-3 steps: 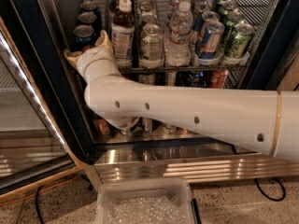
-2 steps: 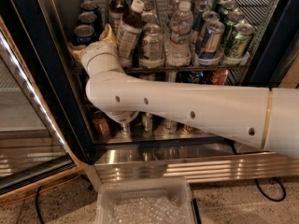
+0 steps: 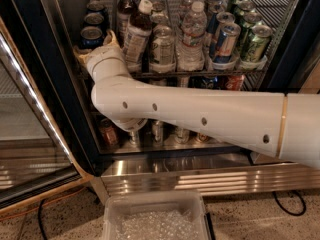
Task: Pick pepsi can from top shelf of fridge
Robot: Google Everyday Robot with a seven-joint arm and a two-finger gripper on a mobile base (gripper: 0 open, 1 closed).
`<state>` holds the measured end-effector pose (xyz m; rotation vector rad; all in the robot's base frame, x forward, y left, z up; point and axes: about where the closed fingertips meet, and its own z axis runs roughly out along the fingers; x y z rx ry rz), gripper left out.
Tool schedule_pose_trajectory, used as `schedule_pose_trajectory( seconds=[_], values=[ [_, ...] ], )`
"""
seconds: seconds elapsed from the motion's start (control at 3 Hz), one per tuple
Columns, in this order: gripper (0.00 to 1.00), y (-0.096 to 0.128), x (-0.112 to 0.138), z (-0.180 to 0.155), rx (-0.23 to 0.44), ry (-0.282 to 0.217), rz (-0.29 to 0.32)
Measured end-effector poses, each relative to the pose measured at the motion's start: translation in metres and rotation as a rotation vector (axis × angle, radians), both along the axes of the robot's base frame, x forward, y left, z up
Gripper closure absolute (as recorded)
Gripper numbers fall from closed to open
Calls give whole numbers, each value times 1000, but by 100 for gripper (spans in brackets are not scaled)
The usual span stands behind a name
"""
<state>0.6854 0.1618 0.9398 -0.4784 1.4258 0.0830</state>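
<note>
Camera view had the fridge (image 3: 296,44) with its glass door (image 3: 30,134) open on the left and the white arm (image 3: 200,115) crossing the front. Up on the top shelf (image 3: 200,74), the gripper (image 3: 96,48) sat hard against the left frame, at the front pepsi can (image 3: 91,35) of three in that lane. It hadn't closed on the can yet. A tilted bottle (image 3: 137,34) was crowding it on the right.
</note>
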Motion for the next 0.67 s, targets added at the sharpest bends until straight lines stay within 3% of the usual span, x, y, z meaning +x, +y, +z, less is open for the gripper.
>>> schedule_pose_trajectory(
  seconds=[0.67],
  values=[
    [93,0,0,0,0,0,0]
  ],
)
